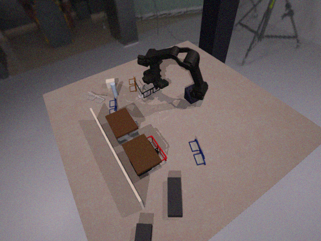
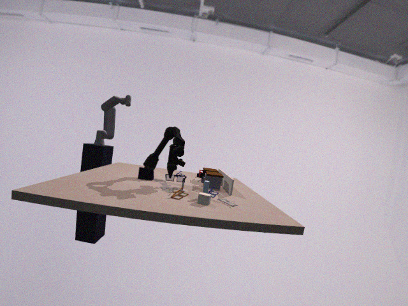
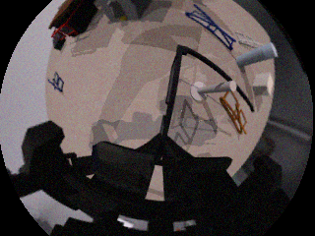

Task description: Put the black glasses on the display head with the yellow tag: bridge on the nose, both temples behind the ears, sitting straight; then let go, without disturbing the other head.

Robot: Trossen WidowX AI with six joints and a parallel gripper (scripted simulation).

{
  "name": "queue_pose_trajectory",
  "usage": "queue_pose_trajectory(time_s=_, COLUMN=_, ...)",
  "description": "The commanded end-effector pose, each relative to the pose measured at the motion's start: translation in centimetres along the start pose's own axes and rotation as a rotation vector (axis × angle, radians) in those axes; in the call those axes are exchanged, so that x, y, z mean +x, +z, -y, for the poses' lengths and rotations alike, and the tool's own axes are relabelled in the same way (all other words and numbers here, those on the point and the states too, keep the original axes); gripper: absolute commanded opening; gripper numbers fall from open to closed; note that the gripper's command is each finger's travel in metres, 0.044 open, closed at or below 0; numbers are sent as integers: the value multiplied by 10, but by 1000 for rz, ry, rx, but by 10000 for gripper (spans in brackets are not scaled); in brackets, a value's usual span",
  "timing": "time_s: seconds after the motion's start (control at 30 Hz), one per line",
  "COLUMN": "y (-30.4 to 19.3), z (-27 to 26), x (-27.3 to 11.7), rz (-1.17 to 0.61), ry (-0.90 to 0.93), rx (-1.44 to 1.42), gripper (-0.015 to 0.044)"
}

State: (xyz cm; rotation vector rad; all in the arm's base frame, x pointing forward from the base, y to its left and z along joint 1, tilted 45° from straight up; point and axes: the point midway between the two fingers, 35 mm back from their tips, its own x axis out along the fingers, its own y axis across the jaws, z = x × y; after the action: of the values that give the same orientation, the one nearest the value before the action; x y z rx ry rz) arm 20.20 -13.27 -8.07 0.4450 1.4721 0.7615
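The gripper [image 1: 158, 87] [image 2: 170, 176] [image 3: 162, 147] is shut on the black glasses [image 1: 142, 93] [image 3: 173, 81] at one end of their front frame, and holds them above the table with the temples unfolded. In the wrist view one temple arcs over a thin white post. The display head with the yellow tag [image 3: 123, 19] [image 1: 121, 122] is partly seen at the top of the wrist view, a grey form under a brown top; its face is hidden. It is well away from the glasses. The other head, under the nearer brown top [image 1: 141, 153], has red glasses [image 1: 158, 147] at its front.
The white post [image 3: 214, 89] stands below the held glasses. Orange-brown glasses [image 1: 135, 85] [image 3: 233, 115], a pale blue cylinder [image 1: 114, 89] [image 3: 257, 55] and a white block [image 1: 110, 82] [image 2: 204, 198] are nearby. A long pale panel [image 1: 114, 153] stands behind the heads. Blue glasses [image 1: 200, 151] lie farther off.
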Motion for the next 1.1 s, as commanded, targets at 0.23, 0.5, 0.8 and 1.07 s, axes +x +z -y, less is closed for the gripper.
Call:
queue_pose_trajectory(time_s=0.23, y=-9, z=-3, x=-1, rz=-6, ry=-4, rx=-6, gripper=0)
queue_pose_trajectory(time_s=0.5, y=-15, z=-5, x=-1, rz=-6, ry=-4, rx=-5, gripper=0)
queue_pose_trajectory(time_s=0.8, y=-17, z=-5, x=-1, rz=-6, ry=-4, rx=-5, gripper=0)
queue_pose_trajectory(time_s=1.07, y=-16, z=-5, x=-1, rz=-6, ry=-4, rx=-5, gripper=0)
